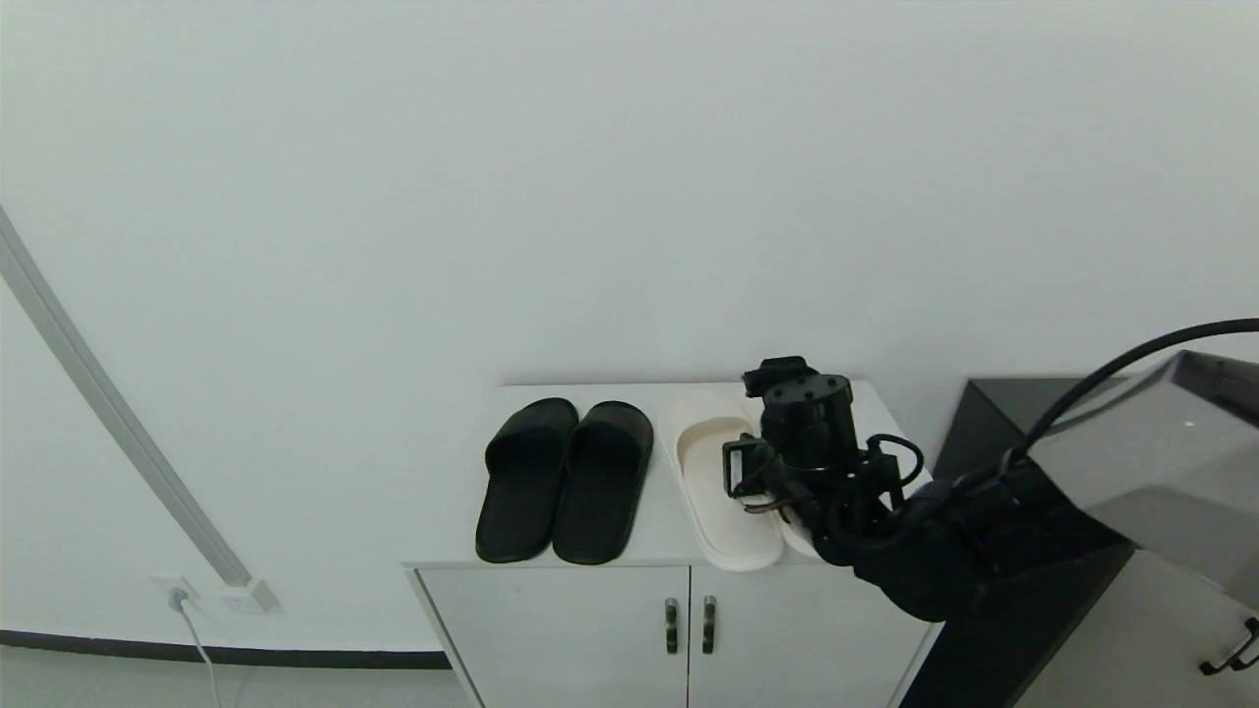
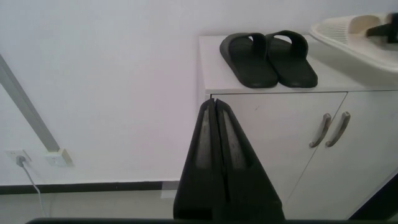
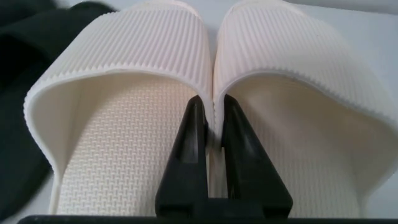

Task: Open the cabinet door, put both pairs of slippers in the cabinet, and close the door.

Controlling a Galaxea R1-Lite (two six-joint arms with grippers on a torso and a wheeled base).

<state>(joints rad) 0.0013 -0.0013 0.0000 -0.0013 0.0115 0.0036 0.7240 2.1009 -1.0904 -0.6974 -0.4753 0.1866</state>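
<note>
A white pair of slippers is held just above the right of the white cabinet's top, heels at the front edge. My right gripper is shut on the pair, pinching the two inner side walls together between its fingers. A black pair of slippers sits side by side to the left, also seen from the left wrist. Both cabinet doors are closed, with two metal handles at the middle. My left gripper is held level near the cabinet's left side, shut and holding nothing.
A black unit stands close against the cabinet's right side. On the wall to the left, a slanting conduit runs down to a socket with a plugged cable. The floor in front of the doors is bare.
</note>
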